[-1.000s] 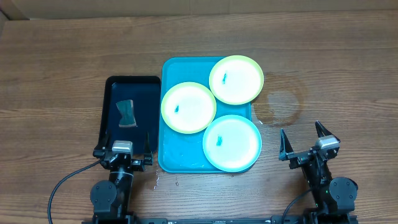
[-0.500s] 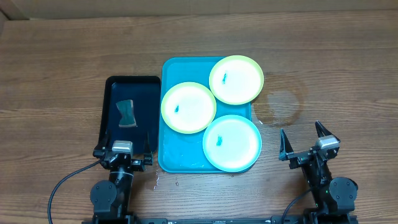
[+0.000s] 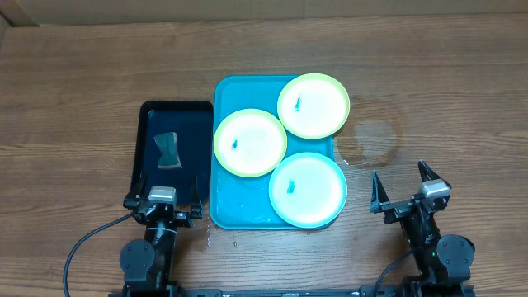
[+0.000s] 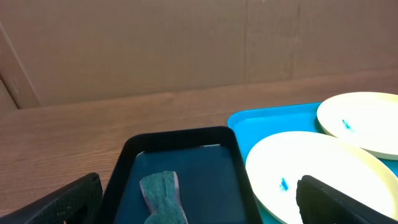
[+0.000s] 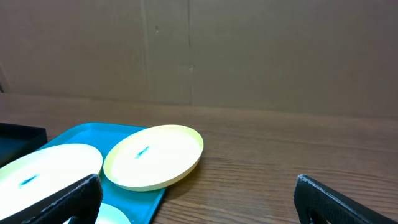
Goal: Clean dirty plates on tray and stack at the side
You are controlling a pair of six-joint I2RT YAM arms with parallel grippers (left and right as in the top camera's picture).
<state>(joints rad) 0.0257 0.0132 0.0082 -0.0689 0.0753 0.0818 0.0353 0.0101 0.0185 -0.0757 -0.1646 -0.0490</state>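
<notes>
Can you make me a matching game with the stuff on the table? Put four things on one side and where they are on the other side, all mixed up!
Things:
1. light blue plate
2. grey-green sponge
3. black tray
4. blue tray

Clues:
a. holds all three plates
b. lies inside the black tray
c. at the blue tray's near right corner
d. sits just left of the blue tray

Pairs: 1-c, 2-b, 3-d, 4-a
</notes>
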